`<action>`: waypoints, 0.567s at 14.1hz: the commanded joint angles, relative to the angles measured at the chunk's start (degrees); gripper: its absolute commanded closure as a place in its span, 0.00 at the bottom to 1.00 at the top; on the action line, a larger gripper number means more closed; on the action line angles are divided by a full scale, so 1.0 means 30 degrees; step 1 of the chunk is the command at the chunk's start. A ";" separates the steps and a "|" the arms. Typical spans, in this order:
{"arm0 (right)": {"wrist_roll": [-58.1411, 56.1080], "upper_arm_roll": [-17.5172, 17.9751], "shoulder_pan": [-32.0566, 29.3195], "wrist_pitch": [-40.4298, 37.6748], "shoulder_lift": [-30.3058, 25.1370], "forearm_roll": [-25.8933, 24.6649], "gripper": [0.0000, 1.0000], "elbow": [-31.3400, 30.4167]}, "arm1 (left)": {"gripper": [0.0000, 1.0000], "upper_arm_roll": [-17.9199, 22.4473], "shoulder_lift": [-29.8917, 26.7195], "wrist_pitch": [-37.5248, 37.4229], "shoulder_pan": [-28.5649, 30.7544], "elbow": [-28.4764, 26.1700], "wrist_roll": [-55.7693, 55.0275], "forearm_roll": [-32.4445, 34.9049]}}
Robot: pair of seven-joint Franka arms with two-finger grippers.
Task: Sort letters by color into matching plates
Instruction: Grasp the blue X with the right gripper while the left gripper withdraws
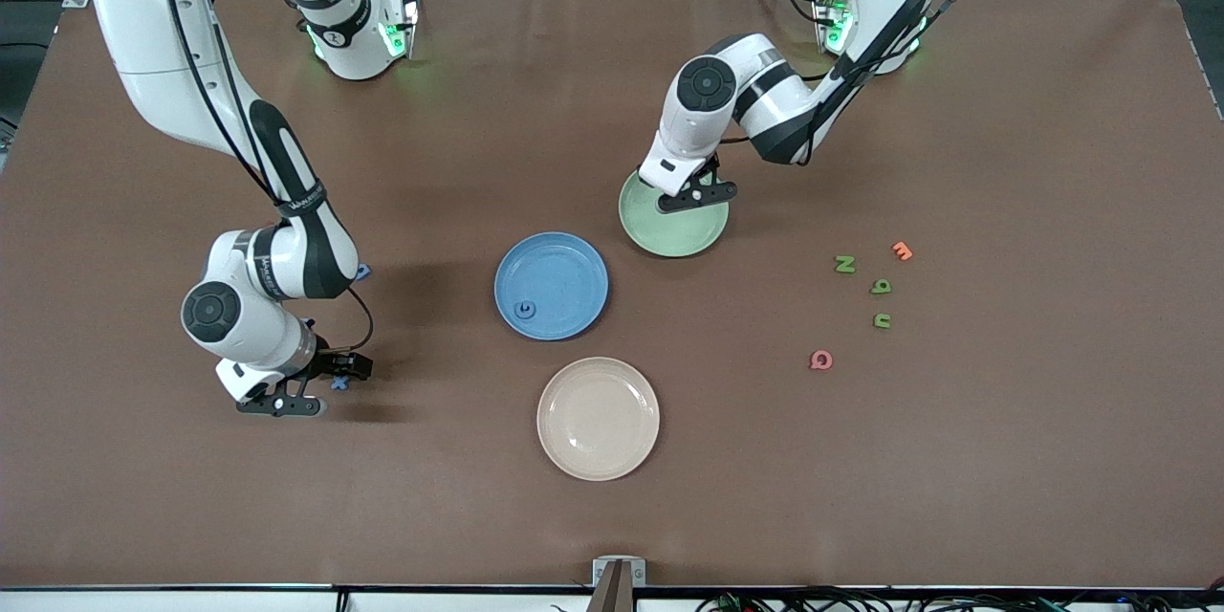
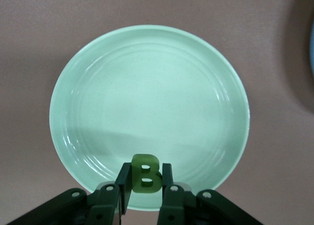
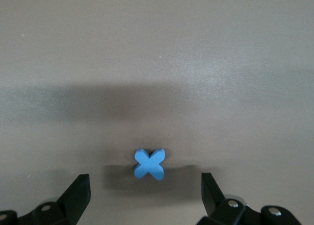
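My left gripper (image 1: 696,198) hangs over the pale green plate (image 1: 674,228), near the rim on the robots' side, shut on a green letter B (image 2: 145,171) held upright between its fingers (image 2: 123,178). The green plate (image 2: 147,87) has nothing in it. The blue plate (image 1: 551,285) holds one small blue letter (image 1: 524,309). My right gripper (image 1: 325,387) is open low over a blue X (image 1: 338,383) at the right arm's end of the table. In the right wrist view the X (image 3: 149,164) lies flat, just ahead of the wide-apart jaws of that gripper (image 3: 144,185).
Three green letters lie toward the left arm's end: N (image 1: 844,264), 9 (image 1: 881,286) and u (image 1: 882,320). An orange E (image 1: 902,251) and a pink Q (image 1: 820,360) lie beside them. A beige plate (image 1: 598,418) sits nearer the camera than the blue plate. A blue piece (image 1: 362,273) shows beside the right arm.
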 commanded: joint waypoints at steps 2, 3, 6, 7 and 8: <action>-0.0123 0.0325 -0.0408 -0.0129 0.0556 -0.0246 0.32 0.1059 | 0.77 -0.0021 0.0977 0.0826 -0.0009 -0.0042 -0.1742 0.2001; -0.0123 0.0325 -0.0408 -0.0158 0.0556 -0.0217 0.40 0.1205 | 0.77 -0.0021 0.1096 0.0915 -0.0009 -0.0042 -0.2036 0.2324; -0.0123 0.0325 -0.0408 -0.0158 0.0585 -0.0217 0.48 0.1236 | 0.75 0.0008 0.1243 0.0946 -0.0155 -0.0071 -0.2156 0.2503; -0.0123 0.0325 -0.0437 -0.0158 0.0586 -0.0246 0.48 0.1236 | 0.66 0.0008 0.1243 0.0917 -0.0185 -0.0158 -0.2156 0.2503; -0.0123 0.0325 -0.0408 -0.0158 0.0615 -0.0246 0.48 0.1236 | 0.39 0.0008 0.1214 0.0916 -0.0156 -0.0188 -0.2156 0.2503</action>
